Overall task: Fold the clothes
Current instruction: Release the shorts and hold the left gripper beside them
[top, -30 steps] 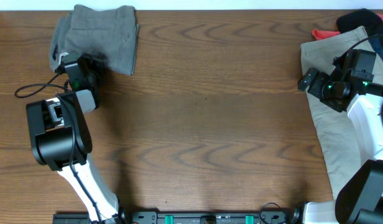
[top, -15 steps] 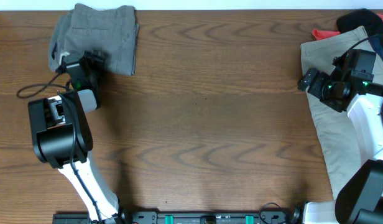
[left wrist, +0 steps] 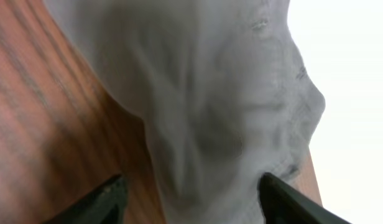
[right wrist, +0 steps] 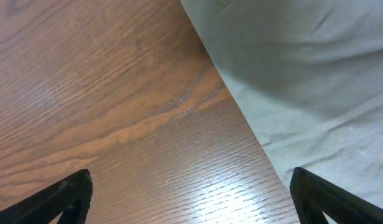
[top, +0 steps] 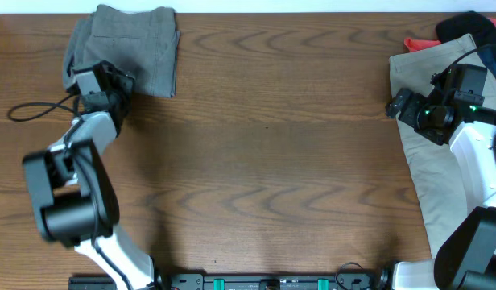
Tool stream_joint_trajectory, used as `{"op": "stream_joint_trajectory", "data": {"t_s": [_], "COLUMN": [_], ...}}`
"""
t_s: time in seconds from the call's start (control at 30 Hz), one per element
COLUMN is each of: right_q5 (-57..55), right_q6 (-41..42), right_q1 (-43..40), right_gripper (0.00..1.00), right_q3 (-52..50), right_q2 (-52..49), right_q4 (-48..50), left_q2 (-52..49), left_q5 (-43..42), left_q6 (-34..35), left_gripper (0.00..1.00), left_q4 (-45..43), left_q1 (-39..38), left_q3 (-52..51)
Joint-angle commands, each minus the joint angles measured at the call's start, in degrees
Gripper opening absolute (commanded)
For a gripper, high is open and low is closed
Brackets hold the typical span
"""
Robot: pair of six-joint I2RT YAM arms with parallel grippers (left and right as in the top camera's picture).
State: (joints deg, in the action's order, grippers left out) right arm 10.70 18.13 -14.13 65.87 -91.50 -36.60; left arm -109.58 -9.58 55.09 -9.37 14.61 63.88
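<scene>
Grey-green shorts (top: 127, 44), one of the clothes, lie folded at the table's far left corner. My left gripper (top: 117, 80) sits at their near-left edge. In the left wrist view its jaws stand apart (left wrist: 191, 208), with a rumpled fold of the grey cloth (left wrist: 222, 112) just ahead and bare wood beside one fingertip (left wrist: 107, 202). Tan shorts (top: 441, 161) are spread along the right side under my right arm. My right gripper (top: 395, 105) is open at their left edge. In its wrist view the gripper (right wrist: 191, 205) hangs over bare wood, beside the tan cloth (right wrist: 303, 74).
A red piece (top: 417, 42) and a dark piece (top: 473, 28) lie bunched at the far right corner behind the tan shorts. A black cable (top: 35, 109) loops on the table left of my left arm. The wooden table (top: 264, 161) ends at a white back edge.
My left gripper has opened and let go of the grey-green shorts. Its arm has swung left and the wrist has shifted slightly with it. The right arm has not moved.
</scene>
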Motion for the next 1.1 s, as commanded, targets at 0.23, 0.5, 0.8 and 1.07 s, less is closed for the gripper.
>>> {"op": "stream_joint_trajectory", "data": {"t_s": [0.23,0.5,0.8,1.07], "right_q5": [0.0,0.0,0.0,0.0], "right_q6": [-1.0,-1.0,-1.0,-1.0], "right_q1": [-0.1,-0.1,-0.1,-0.1], "right_gripper": [0.99,0.99,0.99,0.99], "right_q3": [0.7,0.7,0.7,0.7], "right_q2": [-0.1,-0.1,-0.1,-0.1], "right_q4": [0.0,-0.1,-0.1,-0.1], "left_q2": [6.1,-1.4,-9.6,-3.8], "left_q5": [4.8,4.9,4.3,2.1], "left_q6": [-1.7,-4.1,-10.2,-16.1], "left_gripper": [0.27,0.06,0.06,0.06], "left_q4": [5.1,-5.2,-6.9,-5.9], "left_q1": [-0.5,-3.6,-5.6,-5.5], "left_q3": [-0.1,-0.1,-0.1,-0.1]}}
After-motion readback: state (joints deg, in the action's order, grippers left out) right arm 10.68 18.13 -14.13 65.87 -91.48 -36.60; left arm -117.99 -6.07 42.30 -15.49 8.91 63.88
